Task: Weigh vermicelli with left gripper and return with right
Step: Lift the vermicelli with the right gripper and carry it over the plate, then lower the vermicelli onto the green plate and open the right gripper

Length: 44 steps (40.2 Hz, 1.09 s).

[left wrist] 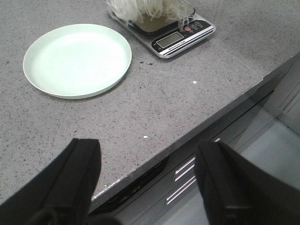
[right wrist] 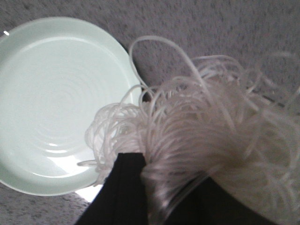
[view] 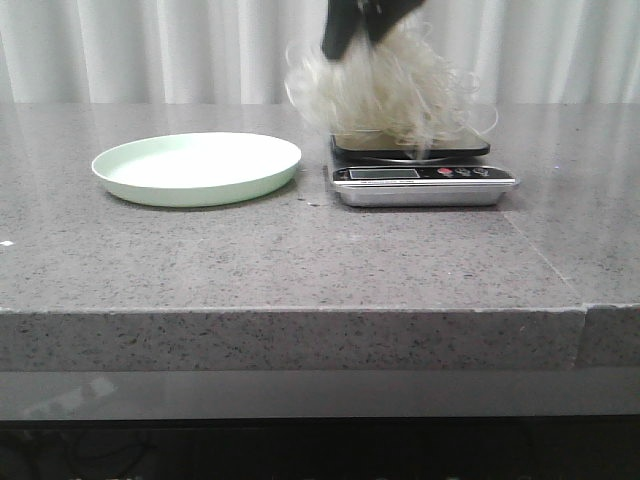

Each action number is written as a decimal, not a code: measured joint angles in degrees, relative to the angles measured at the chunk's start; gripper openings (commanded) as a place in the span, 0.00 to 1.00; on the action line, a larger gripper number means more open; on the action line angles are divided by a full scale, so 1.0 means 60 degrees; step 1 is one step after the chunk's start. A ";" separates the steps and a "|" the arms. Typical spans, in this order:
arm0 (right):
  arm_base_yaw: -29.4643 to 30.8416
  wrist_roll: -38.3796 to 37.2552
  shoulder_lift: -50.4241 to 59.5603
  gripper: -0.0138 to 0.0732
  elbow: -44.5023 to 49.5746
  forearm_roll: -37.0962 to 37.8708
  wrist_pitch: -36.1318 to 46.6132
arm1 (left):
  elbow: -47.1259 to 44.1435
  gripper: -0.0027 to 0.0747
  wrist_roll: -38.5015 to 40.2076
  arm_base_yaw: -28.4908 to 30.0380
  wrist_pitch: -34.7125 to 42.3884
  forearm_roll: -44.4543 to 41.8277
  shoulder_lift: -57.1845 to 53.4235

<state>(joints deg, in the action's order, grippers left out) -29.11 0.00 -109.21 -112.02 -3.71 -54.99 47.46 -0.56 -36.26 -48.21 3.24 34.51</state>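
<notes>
The vermicelli (view: 385, 95), a fluffy mound of white looping strands, hangs over the black platform of the kitchen scale (view: 420, 180). A few strands trail down to the platform. My right gripper (view: 360, 35) comes in from above and is shut on the top of the mound. The right wrist view shows its dark fingers (right wrist: 124, 187) clamped on the vermicelli (right wrist: 201, 140), with the pale green plate (right wrist: 51, 103) beside it. My left gripper (left wrist: 147, 183) is open and empty, high above the table's front edge. It is out of the front view.
The round pale green plate (view: 197, 167) lies empty on the grey stone table, left of the scale. In the left wrist view, the plate (left wrist: 77, 60), the scale (left wrist: 180, 37) and the vermicelli (left wrist: 147, 9) lie far ahead. Drawers show below the table edge (left wrist: 187, 136).
</notes>
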 measured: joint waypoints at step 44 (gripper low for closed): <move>-0.1854 0.0128 -0.2134 0.66 -0.1285 0.0306 0.1736 | -0.0016 0.70 0.0000 0.0000 0.0000 0.0000 0.0000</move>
<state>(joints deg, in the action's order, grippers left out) -40.24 0.77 -122.02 -119.73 -1.87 -44.57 47.37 -0.56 -36.26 -48.21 3.24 34.51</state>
